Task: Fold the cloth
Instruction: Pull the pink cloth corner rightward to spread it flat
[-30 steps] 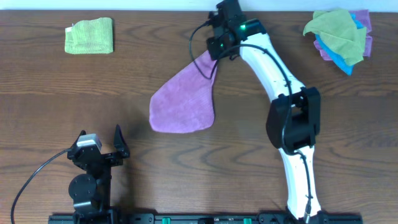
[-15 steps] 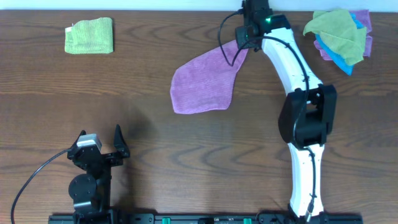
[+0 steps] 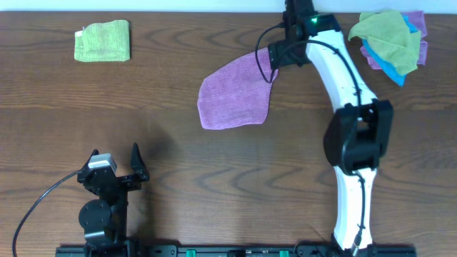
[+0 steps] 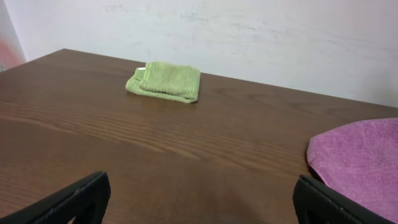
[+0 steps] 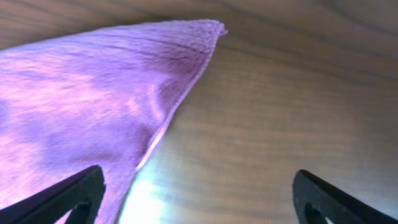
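Soft lilac microfibre cloth [image 3: 234, 93] lies on the dark wooden table [image 3: 178, 178]. The right gripper [image 5: 198, 176] has its fingers spread wide over one corner (nothing pinched), and the left gripper [image 4: 200, 183] is spread too.

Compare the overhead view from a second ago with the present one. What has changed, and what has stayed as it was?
The right gripper pulled the lilac cloth to the right, then opened and let it go. The cloth now lies loose before the open jaws. The left gripper, open, the folded green cloth and the pile of cloths stayed put.
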You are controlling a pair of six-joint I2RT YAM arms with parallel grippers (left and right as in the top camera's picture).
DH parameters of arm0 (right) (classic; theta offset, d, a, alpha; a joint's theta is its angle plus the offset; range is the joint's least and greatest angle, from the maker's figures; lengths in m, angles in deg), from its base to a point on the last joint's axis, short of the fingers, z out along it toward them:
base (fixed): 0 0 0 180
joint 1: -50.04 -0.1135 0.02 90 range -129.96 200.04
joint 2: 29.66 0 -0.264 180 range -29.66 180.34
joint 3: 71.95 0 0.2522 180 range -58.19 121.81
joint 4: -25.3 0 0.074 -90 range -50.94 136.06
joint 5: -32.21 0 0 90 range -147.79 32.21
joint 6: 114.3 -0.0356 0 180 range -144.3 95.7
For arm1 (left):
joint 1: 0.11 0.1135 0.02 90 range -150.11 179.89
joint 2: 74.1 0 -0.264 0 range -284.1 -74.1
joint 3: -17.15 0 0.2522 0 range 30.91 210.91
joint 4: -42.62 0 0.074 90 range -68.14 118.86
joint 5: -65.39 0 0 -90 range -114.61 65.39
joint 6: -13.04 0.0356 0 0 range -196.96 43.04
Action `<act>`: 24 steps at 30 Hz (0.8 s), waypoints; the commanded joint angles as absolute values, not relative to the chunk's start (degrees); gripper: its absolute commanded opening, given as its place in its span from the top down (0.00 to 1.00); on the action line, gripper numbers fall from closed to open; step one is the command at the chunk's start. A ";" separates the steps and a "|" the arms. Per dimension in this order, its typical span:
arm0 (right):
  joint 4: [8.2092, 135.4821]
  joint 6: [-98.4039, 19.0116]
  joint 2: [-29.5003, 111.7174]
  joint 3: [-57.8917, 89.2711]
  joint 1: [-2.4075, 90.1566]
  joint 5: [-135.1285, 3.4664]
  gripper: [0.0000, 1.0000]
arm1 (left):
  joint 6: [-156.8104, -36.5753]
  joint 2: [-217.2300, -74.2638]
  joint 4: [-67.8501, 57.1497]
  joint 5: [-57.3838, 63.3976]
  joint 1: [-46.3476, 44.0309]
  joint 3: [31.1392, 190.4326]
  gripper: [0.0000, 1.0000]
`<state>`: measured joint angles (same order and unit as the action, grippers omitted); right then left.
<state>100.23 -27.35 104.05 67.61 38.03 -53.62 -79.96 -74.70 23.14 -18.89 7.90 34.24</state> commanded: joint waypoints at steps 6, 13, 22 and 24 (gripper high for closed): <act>104.03 -25.90 87.37 64.40 38.77 -57.01 0.06 | -80.16 -74.37 22.22 -19.24 7.57 32.45 0.05; 101.82 -25.93 83.37 50.10 38.53 -63.96 0.19 | -80.16 -74.37 22.22 -19.24 7.57 32.45 0.04; 100.12 -25.90 83.37 39.77 36.59 -72.64 0.36 | -80.16 -74.37 22.22 -19.24 7.57 32.45 0.04; 99.66 -25.90 83.37 37.69 36.17 -75.00 0.36 | -80.16 -74.37 22.22 -19.24 7.57 32.45 0.05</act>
